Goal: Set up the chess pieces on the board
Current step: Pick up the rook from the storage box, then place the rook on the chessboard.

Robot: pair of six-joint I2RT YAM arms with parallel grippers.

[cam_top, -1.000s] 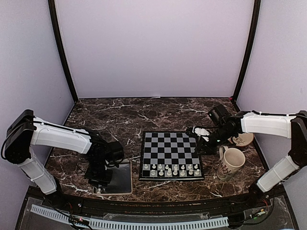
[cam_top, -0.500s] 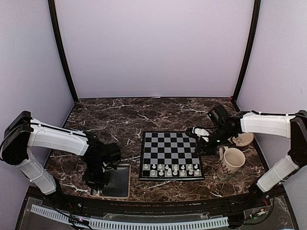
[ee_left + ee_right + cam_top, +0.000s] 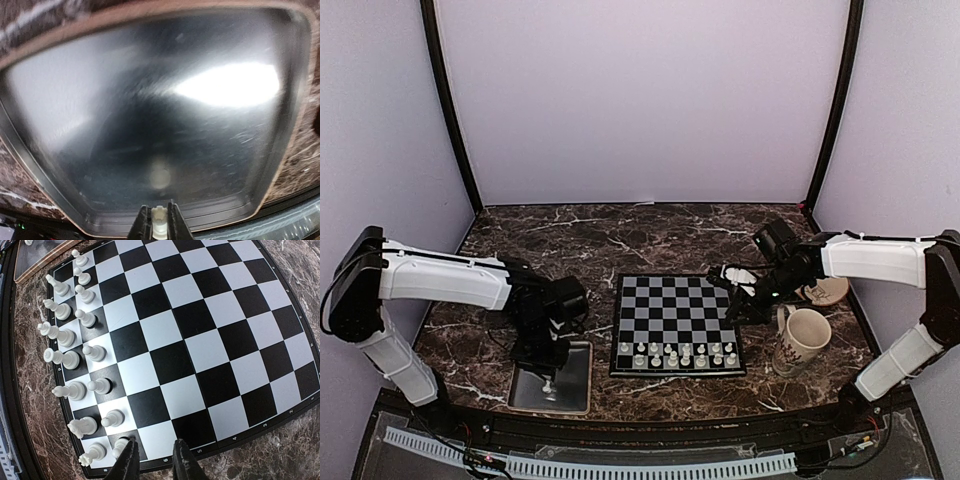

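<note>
The board [image 3: 677, 308] lies mid-table, with two rows of whitish chess pieces [image 3: 676, 353] along its near edge. My left gripper [image 3: 548, 372] hangs over the silver tray [image 3: 575, 388], shut on one small whitish chess piece [image 3: 159, 218] with a notched top; its blurred reflection shows on the tray floor [image 3: 100, 125] below. My right gripper [image 3: 740, 297] is open and empty, low over the board's right edge. In the right wrist view its fingertips [image 3: 129, 459] straddle a white edge square of the board [image 3: 200, 340], close beside the last pawn [image 3: 120, 445] of the rows.
A patterned mug [image 3: 802, 338] stands right of the board, with a small saucer [image 3: 826, 291] behind it, both near my right arm. The tray's corner shows at the right wrist view's top left [image 3: 35, 257]. The tabletop is dark marble [image 3: 620, 240], with walls on three sides.
My left gripper has risen from the tray's near left and moved right and away, holding the piece above the tray. The right arm has stayed still.
</note>
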